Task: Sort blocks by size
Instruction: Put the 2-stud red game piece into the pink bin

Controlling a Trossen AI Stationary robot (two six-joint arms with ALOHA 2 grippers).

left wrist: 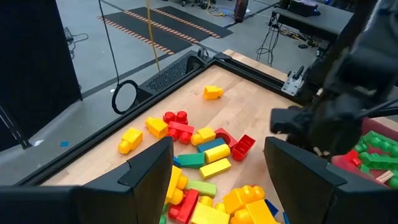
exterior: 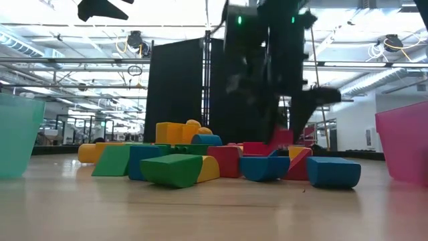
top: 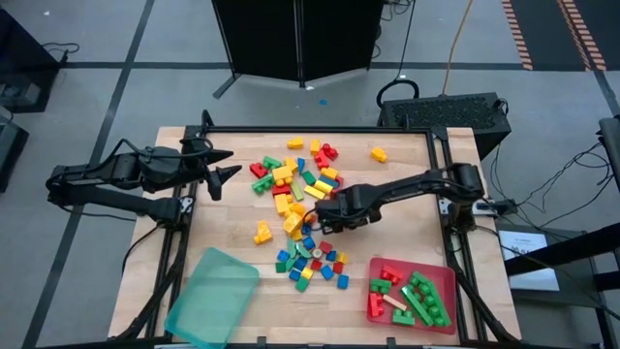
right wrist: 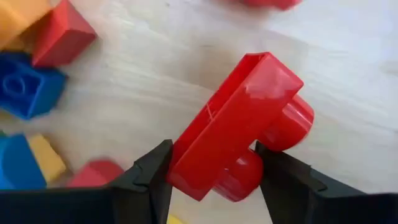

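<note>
On the table's left side the left gripper (top: 225,165) waits above the bare wood at the edge of the pile, its 2 fingers spread wide with nothing between them. Below it, near the front edge, lies the teal tray (top: 212,297), which looks empty. The blocks (top: 298,208) lie scattered across the middle of the table, large oblong ones and tiny cubes mixed together, with 1 yellow piece apart near the far right corner. Over the pile's right side, the right gripper (right wrist: 211,168) has a red block (right wrist: 239,124) pinched between its 2 fingers, tilted, studs facing out to one side. The block appears clear of the wood, though that is hard to confirm. Further right, the red tray (top: 448,278) already holds several larger red and green pieces. These are probably light, rigid, hollow plastic with glossy, slippery walls, so gripping across the flat parallel sides, not the rounded studs, seems safest.
</note>
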